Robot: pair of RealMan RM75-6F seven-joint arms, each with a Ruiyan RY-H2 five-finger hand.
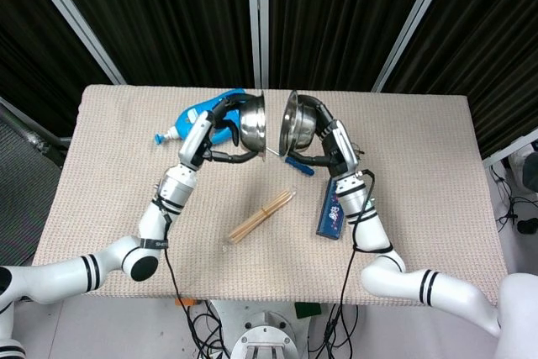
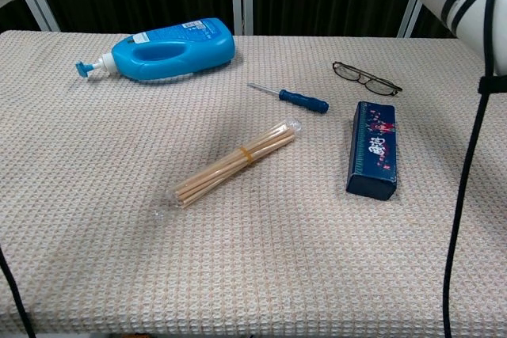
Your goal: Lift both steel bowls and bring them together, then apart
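Chest view cuts off both hands and bowls. Up top, left hand point(image 1: 220, 120) grips left bowl point(image 1: 252, 126), right hand point(image 1: 329, 139) grips right bowl point(image 1: 299, 126), rims near, raised over the bench point(image 1: 437, 174).

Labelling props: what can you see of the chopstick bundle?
The chopstick bundle is pale wooden sticks in a clear sleeve, banded near the middle. It lies flat and diagonal on the table mid-centre, untouched, apart from the screwdriver and blue box. Both hands are raised above, out of chest view.
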